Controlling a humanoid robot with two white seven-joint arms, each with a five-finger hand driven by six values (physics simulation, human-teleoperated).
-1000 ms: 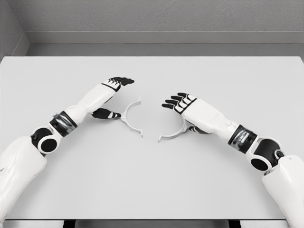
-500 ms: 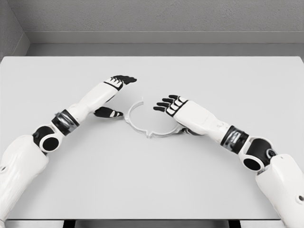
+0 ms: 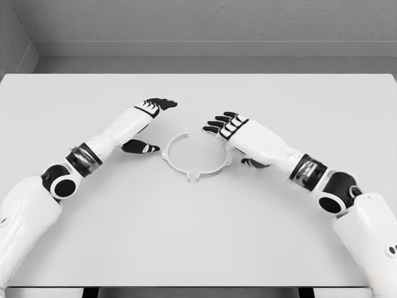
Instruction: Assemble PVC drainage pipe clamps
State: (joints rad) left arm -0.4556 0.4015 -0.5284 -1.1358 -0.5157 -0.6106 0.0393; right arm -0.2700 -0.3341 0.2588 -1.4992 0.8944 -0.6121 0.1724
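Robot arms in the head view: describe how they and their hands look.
Both arms have glossy white rounded shells, with black joints at the elbows and a black-and-silver ringed band on each forearm. The left hand and right hand are five-fingered, with white backs and black fingers marked by white segments.

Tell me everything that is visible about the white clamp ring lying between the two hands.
The clamp ring is made of two thin white half-circles that look like plastic, set facing each other so they form a nearly closed circle. Small tabs stick out at the near joint, where a narrow gap shows, and at the far joint. It lies flat on the white table. The left robot hand has its thumb tip at the ring's left side; the right robot hand covers its right edge. Real contact cannot be confirmed.
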